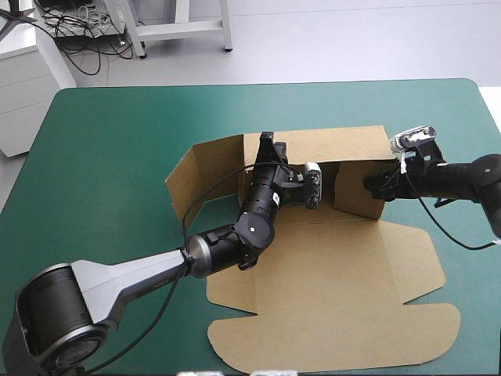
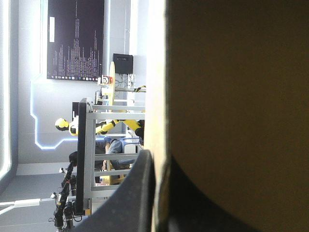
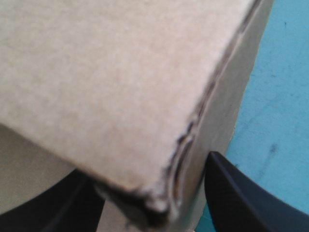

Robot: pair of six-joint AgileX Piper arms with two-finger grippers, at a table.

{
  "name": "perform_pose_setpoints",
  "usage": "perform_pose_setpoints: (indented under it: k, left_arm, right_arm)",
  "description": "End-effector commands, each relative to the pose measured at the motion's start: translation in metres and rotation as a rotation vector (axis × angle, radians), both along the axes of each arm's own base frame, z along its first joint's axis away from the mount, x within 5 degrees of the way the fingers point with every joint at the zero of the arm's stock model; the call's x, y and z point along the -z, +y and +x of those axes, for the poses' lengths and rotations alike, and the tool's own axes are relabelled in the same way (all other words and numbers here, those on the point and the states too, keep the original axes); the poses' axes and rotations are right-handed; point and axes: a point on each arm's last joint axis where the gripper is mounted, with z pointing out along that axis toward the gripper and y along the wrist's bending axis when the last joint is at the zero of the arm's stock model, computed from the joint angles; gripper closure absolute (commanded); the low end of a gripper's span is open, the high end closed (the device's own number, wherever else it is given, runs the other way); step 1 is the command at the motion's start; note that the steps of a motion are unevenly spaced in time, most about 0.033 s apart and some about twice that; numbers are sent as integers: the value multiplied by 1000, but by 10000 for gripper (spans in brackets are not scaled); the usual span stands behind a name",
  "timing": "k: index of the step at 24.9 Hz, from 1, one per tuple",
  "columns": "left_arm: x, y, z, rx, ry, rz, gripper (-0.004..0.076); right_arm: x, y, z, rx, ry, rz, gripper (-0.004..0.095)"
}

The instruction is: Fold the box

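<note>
The left black fingers are clamped onto the brown box [image 1: 344,274], which is sat mid-worktop [image 1: 102,141] with its far walls raised and the lid panel laid flat toward the near edge. The far wall is pinched by the left fingers [image 2: 133,198], and a right-side wall's corner is between the open right fingers [image 3: 239,198].

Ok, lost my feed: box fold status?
Left gripper shut on brown cardboard box, far wall. Right gripper open at right wall. Lid flat. Nothing in the way.
</note>
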Motion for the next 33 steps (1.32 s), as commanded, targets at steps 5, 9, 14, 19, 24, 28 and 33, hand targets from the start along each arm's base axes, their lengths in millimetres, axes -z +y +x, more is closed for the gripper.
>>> perform_pose_setpoints:
  k: [5, 9, 14, 19, 24, 28, 33]
  left_arm:
    - [-28, 3, -5, 14, -95, -30, 734]
    - [-28, 3, -5, 16, -95, -30, 734]
    - [-28, 3, -5, 16, -95, -30, 734]
    - [-28, 2, -6, 25, -90, -30, 734]
    - [-28, 2, -6, 22, -84, -47, 734]
    - [-28, 2, -6, 22, -84, -47, 734]
    - [-28, 2, -6, 22, -84, -47, 729]
  right_arm:
    - [-17, 3, 2, 21, -64, 79, 356]
    - [-20, 3, 5, 15, -112, 80, 357]
    - [-25, 6, 9, -48, -228, 68, 533]
    - [-20, 10, 14, -109, -266, 41, 837]
    - [-16, 16, 18, -111, -280, 14, 911]
    - [-16, 19, 20, -86, -287, -2, 910]
    - [-13, 17, 19, -85, -252, -35, 908]
